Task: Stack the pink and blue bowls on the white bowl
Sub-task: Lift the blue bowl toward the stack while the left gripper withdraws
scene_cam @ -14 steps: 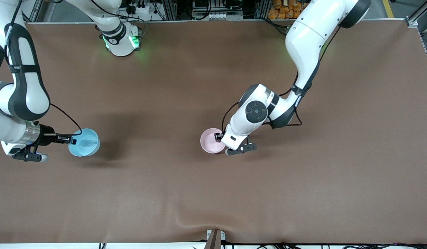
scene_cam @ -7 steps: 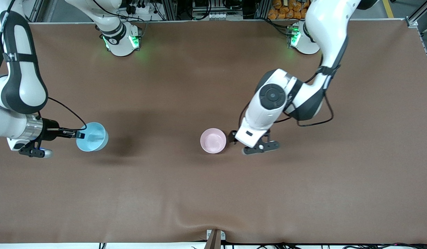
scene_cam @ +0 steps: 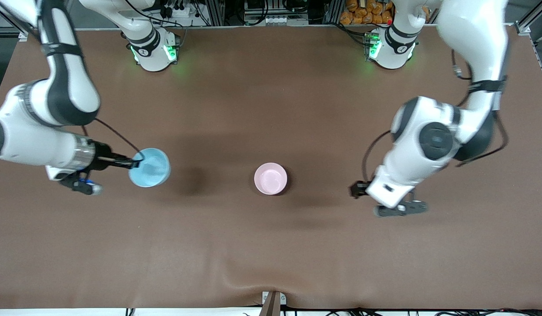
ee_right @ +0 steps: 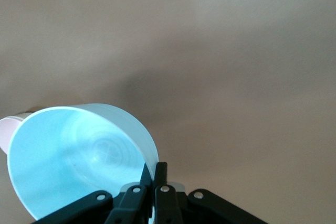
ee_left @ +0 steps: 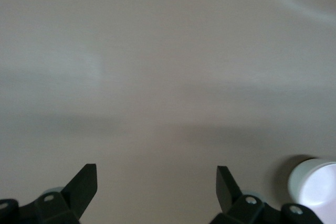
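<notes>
Front view: pink bowl (scene_cam: 271, 178), round, smooth plastic, upright mid-table on brown felt-like table (scene_cam: 271, 245); blue bowl (scene_cam: 149, 167), same shape, carried above table at right arm's end.
Left wrist view: left gripper (ee_left: 156, 192) spread wide, empty.
Right wrist view: right gripper (ee_right: 153, 179) clamped on blue bowl's rim

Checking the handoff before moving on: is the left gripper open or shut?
Open: the left gripper shows its fingers spread wide, empty, over bare table.
</notes>
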Robot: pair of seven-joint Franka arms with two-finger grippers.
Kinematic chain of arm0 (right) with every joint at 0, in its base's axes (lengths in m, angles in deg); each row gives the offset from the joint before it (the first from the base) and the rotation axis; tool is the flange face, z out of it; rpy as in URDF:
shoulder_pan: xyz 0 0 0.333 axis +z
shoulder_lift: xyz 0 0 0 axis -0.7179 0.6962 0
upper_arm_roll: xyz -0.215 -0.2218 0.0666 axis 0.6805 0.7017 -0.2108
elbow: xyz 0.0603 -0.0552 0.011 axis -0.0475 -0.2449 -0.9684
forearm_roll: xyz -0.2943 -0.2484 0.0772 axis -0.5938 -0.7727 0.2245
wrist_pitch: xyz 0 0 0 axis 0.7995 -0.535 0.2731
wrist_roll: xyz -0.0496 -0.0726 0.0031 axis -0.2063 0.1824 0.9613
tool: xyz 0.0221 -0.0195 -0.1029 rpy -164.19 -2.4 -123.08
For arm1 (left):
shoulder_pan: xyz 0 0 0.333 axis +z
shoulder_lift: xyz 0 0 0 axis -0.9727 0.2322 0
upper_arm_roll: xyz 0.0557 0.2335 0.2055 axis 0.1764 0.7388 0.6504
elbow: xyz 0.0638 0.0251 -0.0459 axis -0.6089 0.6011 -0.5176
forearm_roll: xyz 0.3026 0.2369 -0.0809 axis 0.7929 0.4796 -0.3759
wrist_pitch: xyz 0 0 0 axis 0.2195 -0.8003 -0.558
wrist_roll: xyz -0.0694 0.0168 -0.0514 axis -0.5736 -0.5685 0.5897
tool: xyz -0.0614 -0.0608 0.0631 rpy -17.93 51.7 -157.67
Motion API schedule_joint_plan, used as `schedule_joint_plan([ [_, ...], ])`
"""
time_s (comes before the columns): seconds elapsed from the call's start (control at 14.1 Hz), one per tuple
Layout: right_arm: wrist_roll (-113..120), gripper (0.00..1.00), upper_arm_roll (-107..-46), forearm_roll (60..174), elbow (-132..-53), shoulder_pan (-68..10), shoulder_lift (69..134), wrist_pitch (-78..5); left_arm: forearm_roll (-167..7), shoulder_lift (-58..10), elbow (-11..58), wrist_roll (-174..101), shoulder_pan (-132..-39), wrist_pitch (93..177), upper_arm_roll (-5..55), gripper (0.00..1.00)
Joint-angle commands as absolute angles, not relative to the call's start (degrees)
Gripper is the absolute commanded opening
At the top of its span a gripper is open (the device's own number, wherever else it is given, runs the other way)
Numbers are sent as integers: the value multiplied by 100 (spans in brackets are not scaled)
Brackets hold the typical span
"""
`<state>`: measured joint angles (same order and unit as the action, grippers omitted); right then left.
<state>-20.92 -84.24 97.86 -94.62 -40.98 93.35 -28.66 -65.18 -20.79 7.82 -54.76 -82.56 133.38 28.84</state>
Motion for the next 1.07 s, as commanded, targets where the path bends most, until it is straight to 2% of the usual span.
schedule_joint_plan([
  [0.0, -2707, 0, -8365, 10139, -9530, -3553, 9286, -2966, -6518, -2472, 901, -5061, -7528, 12867, 2363, 100],
  [0.21, -2805, 0, -8365, 10149, -9513, -2728, 9330, -3369, -6675, -2981, 857, -4639, -7359, 12209, 2423, 100],
  [0.43, -3656, 0, -8365, 10122, -9513, -1954, 9636, -4072, -7062, -3710, 866, -4243, -7411, 11304, 2861, 100],
  [0.64, -4052, 0, -8357, 10131, -9504, -1539, 9953, -4766, -7230, -4405, 918, -4058, -7472, 10521, 3030, 100],
  [0.78, -4351, 0, -8357, 10122, -9417, -1354, 10138, -5066, -7239, -4757, 1015, -4049, -7491, 10300, 3030, 100],
  [1.0, -4712, 0, -8357, 10105, -9013, -1231, 10533, -5084, -7493, -5266, 1435, -3910, -7490, 10290, 3223, 100],
])
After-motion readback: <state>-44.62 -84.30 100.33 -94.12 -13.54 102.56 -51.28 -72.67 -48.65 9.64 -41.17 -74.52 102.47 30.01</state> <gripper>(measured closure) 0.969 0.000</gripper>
